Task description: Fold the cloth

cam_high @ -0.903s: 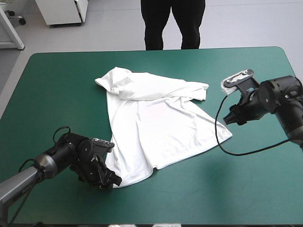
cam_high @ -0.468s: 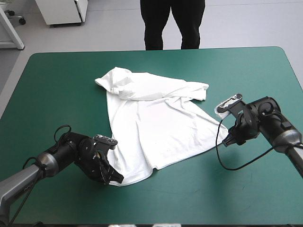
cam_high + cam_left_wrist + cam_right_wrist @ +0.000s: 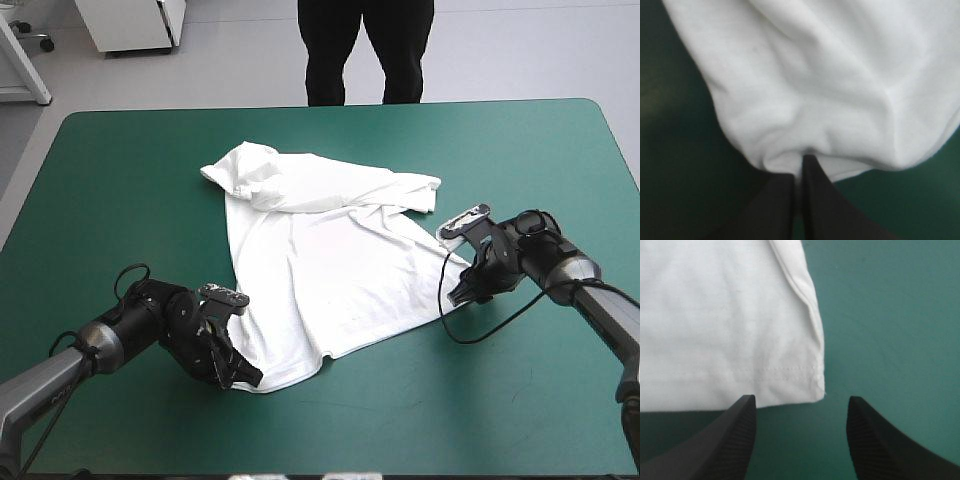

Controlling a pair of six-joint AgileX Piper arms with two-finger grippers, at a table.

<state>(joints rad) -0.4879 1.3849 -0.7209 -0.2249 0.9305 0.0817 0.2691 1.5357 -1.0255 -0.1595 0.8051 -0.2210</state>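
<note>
The white T-shirt (image 3: pixel 330 270) lies spread on the teal-green table, its sleeves and collar end bunched toward the far side. My left gripper (image 3: pixel 240 378) is at the shirt's near-left hem corner. In the left wrist view its black fingers (image 3: pixel 812 200) are all but shut, with a fold of the T-shirt (image 3: pixel 830 75) pinched between the tips. My right gripper (image 3: pixel 460 295) sits low at the shirt's right hem corner. In the right wrist view the right gripper (image 3: pixel 801 400) stands open, and the stitched corner of the T-shirt (image 3: pixel 715 325) lies just ahead, between the fingertips.
Bare teal-green cover (image 3: pixel 520 400) surrounds the shirt on every side, widest along the near edge and at the far left (image 3: pixel 120 170).
My left gripper has shut on the shirt's near-left hem corner. The right arm has come down and leftward to the shirt's right corner, its fingers still apart.
</note>
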